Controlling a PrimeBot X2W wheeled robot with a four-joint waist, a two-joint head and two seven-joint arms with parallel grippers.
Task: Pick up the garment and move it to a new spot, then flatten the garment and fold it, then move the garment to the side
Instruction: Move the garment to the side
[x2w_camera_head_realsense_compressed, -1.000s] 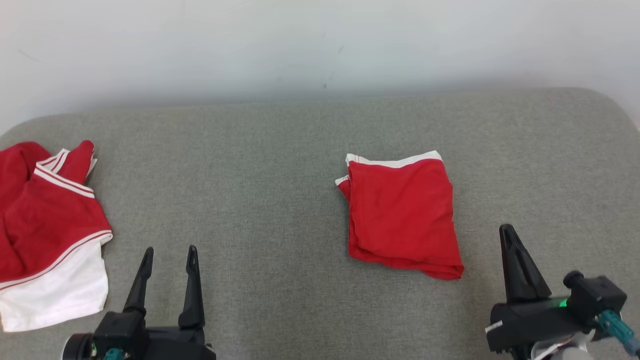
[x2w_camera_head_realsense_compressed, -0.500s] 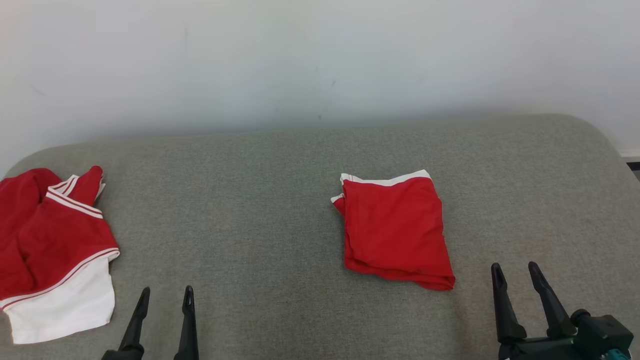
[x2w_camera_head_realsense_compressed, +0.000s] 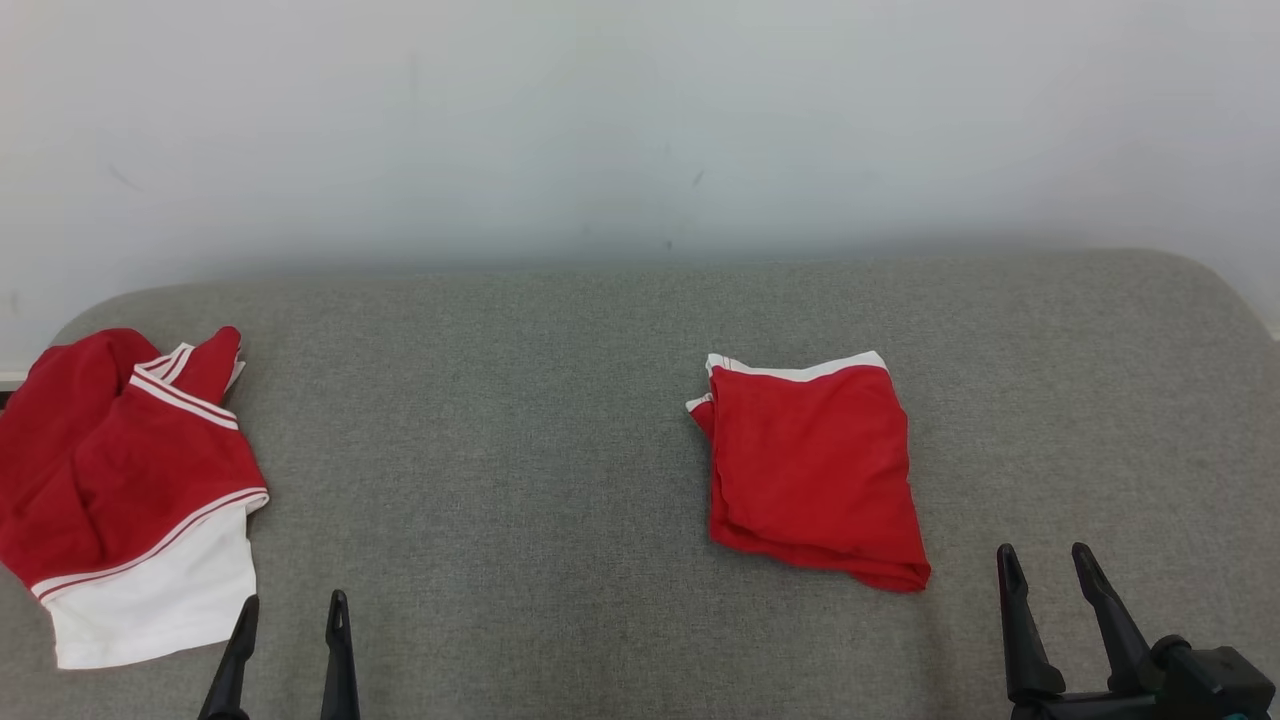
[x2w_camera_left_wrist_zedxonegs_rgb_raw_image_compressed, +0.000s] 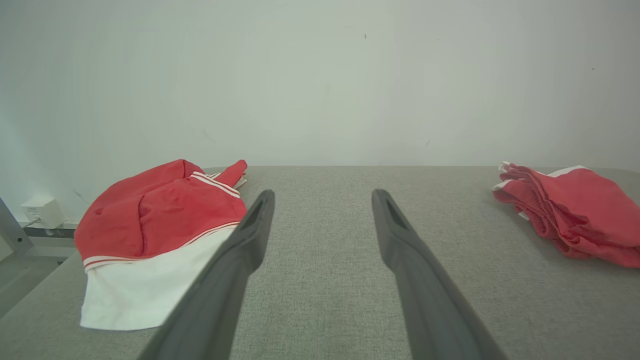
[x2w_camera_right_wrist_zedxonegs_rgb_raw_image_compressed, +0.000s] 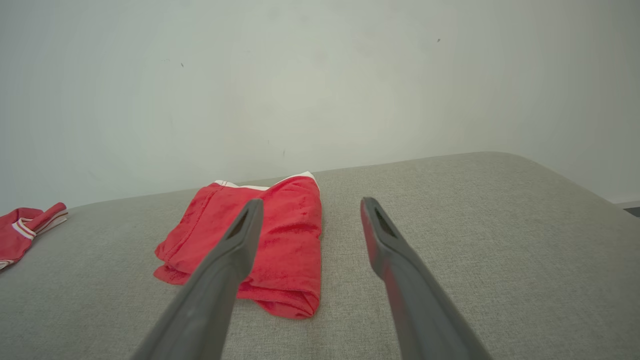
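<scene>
The grey padded surface (x2w_camera_head_realsense_compressed: 560, 420) spans my whole workspace, with a loose red-and-white garment (x2w_camera_head_realsense_compressed: 130, 480) bunched at its left end. The folded red garment (x2w_camera_head_realsense_compressed: 812, 470) lies flat right of centre, white band toward the wall, well apart from the loose one. I judge the fold done and the shift to the side as the step in hand. To do it well I'd bring the right gripper (x2w_camera_head_realsense_compressed: 1043, 552) in low at the near right corner, catch every layer in one bite, and drag rather than lift so the packet doesn't fall open. That gripper sits near the packet's corner without touching it, its fingers (x2w_camera_right_wrist_zedxonegs_rgb_raw_image_compressed: 385, 235) moderately spread and holding nothing. The left gripper (x2w_camera_head_realsense_compressed: 294, 600) hovers just beside the loose garment's white hem, fingers (x2w_camera_left_wrist_zedxonegs_rgb_raw_image_compressed: 250, 225) likewise parted and empty.
</scene>
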